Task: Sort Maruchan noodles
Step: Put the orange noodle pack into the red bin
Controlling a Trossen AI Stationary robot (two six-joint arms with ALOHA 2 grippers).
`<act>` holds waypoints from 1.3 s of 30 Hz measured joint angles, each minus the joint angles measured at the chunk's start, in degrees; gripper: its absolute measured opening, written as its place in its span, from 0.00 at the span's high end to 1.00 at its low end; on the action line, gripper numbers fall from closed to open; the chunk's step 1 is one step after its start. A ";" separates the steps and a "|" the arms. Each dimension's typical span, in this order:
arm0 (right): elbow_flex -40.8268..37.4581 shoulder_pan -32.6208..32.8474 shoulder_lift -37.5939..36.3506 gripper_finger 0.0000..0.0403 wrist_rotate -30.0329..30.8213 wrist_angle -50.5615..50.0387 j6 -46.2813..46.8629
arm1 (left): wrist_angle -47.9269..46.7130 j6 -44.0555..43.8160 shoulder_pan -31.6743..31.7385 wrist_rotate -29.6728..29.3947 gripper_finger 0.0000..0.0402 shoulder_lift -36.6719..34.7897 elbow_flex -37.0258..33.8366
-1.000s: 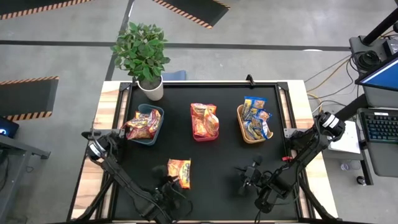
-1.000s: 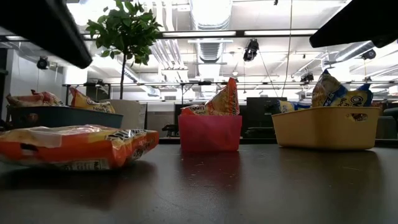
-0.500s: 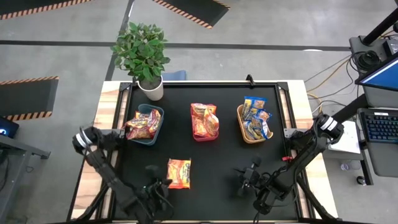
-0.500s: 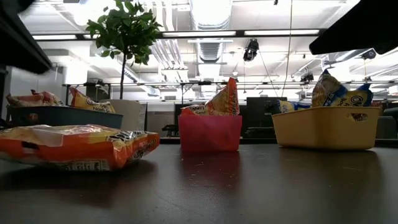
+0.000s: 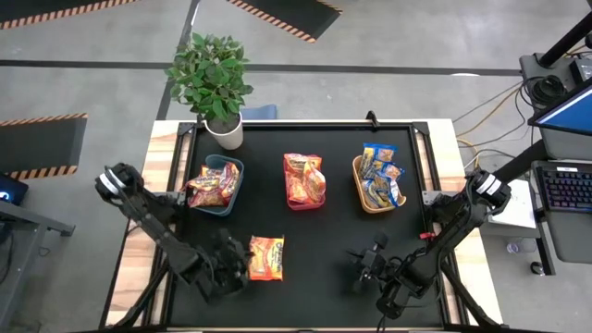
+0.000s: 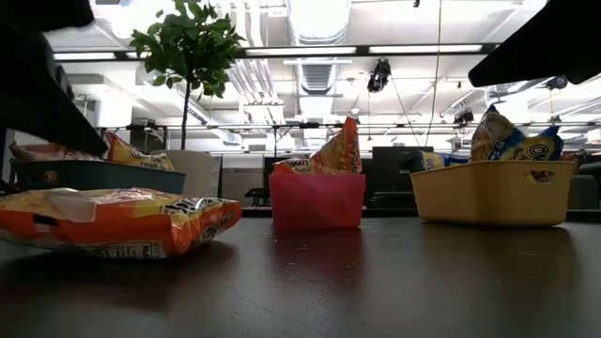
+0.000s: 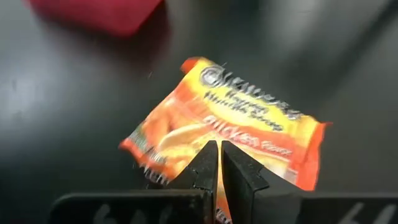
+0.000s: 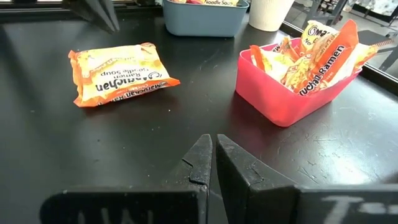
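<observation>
High view: a matte black counter (image 5: pixel 314 222) framed in pale wood stands on a grey concrete floor with striped hazard tape; a leafy potted plant (image 5: pixel 211 79) in a white pot sits at its far left corner. Along the far side stand three plastic bins: a teal bin (image 5: pixel 215 186) of orange packets, a red bin (image 5: pixel 303 181) of orange ones, and a tan bin (image 5: pixel 377 178) of blue-and-yellow ones. One crinkly, glossy orange packet (image 5: pixel 266 256) lies flat on the near counter, alone. The left gripper (image 5: pixel 228 262) sits just beside this packet, fingers pressed together with nothing between them. The right gripper (image 5: pixel 368 268) rests low over bare counter, well apart from the packet, fingers likewise together. Low view shows ceiling ducts and strip lights behind the bins.
</observation>
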 joint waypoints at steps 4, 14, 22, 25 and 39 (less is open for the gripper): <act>0.00 0.00 0.00 0.97 -0.02 0.00 -0.07 | 2.23 -5.87 1.83 3.60 0.94 -2.07 -2.50; 0.00 0.00 0.00 0.97 -0.49 0.00 -0.17 | 5.22 -12.48 2.23 5.03 0.60 -2.14 -2.37; 0.00 0.00 0.00 0.97 -0.48 0.01 -0.12 | 4.68 -17.23 2.61 8.71 0.35 -2.11 -2.26; 0.00 0.00 0.00 0.97 -0.49 0.01 -0.09 | 5.11 -17.18 2.63 10.13 0.30 -2.09 -2.26; 0.00 0.00 -0.02 0.97 -0.50 0.03 -0.07 | 4.77 -28.00 3.05 6.07 0.27 1.84 -4.82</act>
